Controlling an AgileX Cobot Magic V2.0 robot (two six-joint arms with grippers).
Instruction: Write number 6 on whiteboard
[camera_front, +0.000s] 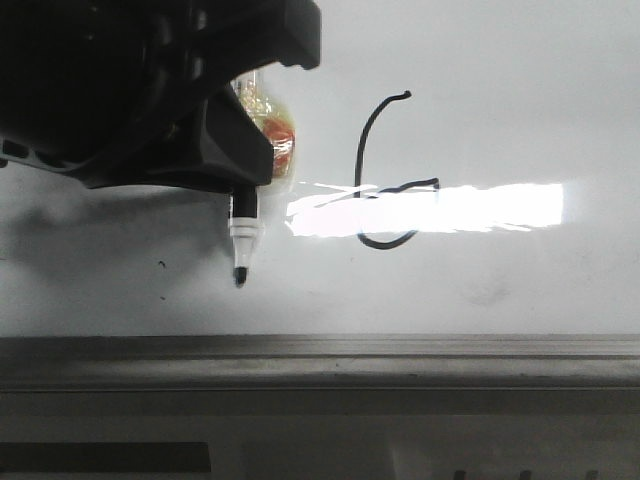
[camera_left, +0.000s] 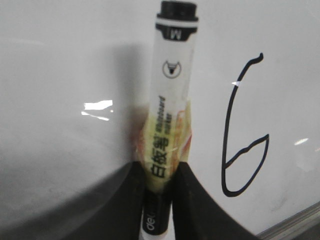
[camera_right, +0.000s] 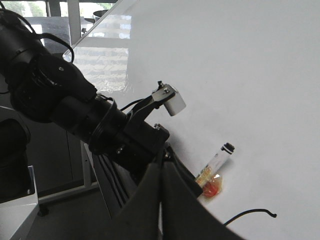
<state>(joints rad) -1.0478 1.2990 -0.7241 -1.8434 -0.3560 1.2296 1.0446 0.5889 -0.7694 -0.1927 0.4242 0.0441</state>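
Note:
A black hand-drawn number 6 (camera_front: 385, 170) stands on the whiteboard (camera_front: 500, 90); a glare band crosses its loop. My left gripper (camera_front: 245, 185) is shut on a white-barrelled marker (camera_front: 242, 235) wrapped in yellowish tape. The marker's black tip points down, left of the 6 and apart from it. In the left wrist view the fingers (camera_left: 195, 200) clamp the marker (camera_left: 170, 100), with the 6 (camera_left: 245, 135) beside it. My right gripper (camera_right: 161, 200) is shut and empty, off the board's side. From there I see the marker (camera_right: 217, 162) and one stroke of the 6 (camera_right: 250, 214).
A grey metal frame strip (camera_front: 320, 350) runs along the whiteboard's lower edge. A tiny black dot (camera_front: 161, 265) sits left of the marker tip. The left arm (camera_right: 75, 110) with its cables reaches in from the left of the right wrist view.

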